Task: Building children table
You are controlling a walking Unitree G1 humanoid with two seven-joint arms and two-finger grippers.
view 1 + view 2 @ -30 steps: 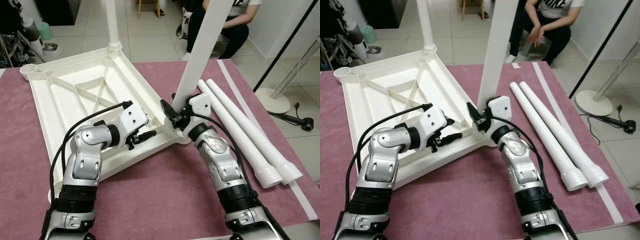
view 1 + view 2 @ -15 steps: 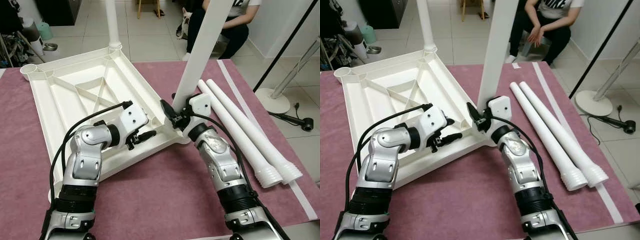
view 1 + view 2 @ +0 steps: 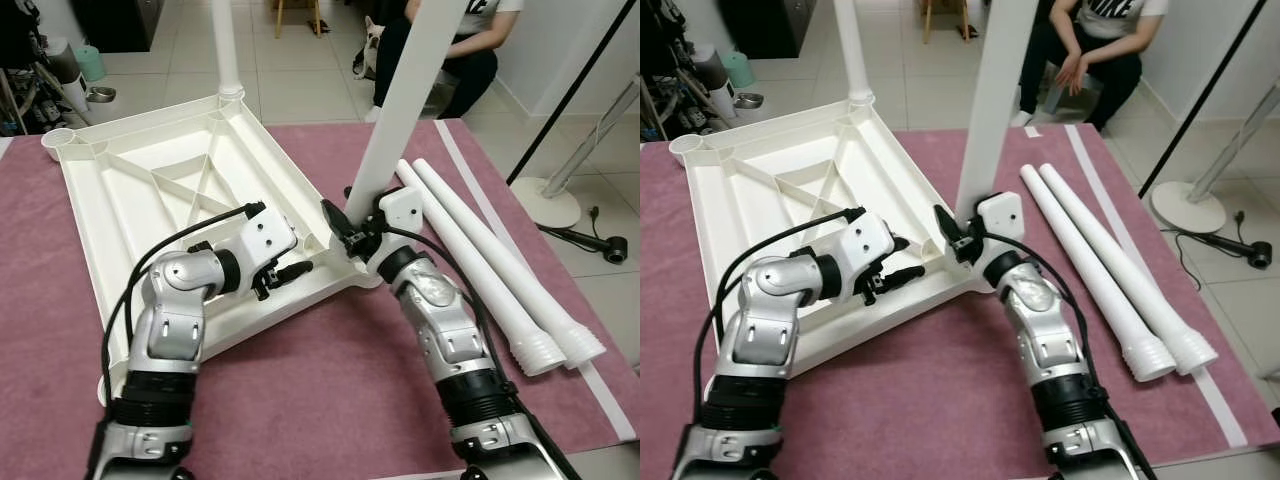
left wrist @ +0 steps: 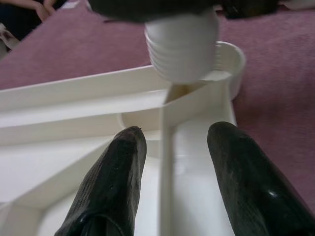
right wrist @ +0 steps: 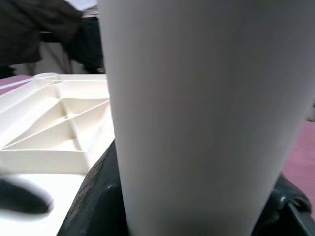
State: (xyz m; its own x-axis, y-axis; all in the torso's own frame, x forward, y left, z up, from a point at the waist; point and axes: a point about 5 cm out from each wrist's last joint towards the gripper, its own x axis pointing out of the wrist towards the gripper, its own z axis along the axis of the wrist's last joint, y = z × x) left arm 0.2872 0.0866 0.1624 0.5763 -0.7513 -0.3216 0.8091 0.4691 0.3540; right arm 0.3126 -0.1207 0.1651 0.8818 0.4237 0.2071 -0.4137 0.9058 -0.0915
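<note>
Nothing is changing versus a second ago: right end effector [image 3: 352,236] staying clamped on the white cylindrical plastic leg [image 3: 400,120] over the upturned white plastic tabletop [image 3: 150,190] corner socket, left end effector [image 3: 290,272] open astride a rib, insertion stalling.

Left gripper [image 4: 170,182] fingers spread astride tabletop rib [image 4: 167,162]; threaded leg end [image 4: 183,46] above corner socket [image 4: 231,61]

Spare legs [image 3: 500,270] right of tabletop [image 3: 130,200]
</note>
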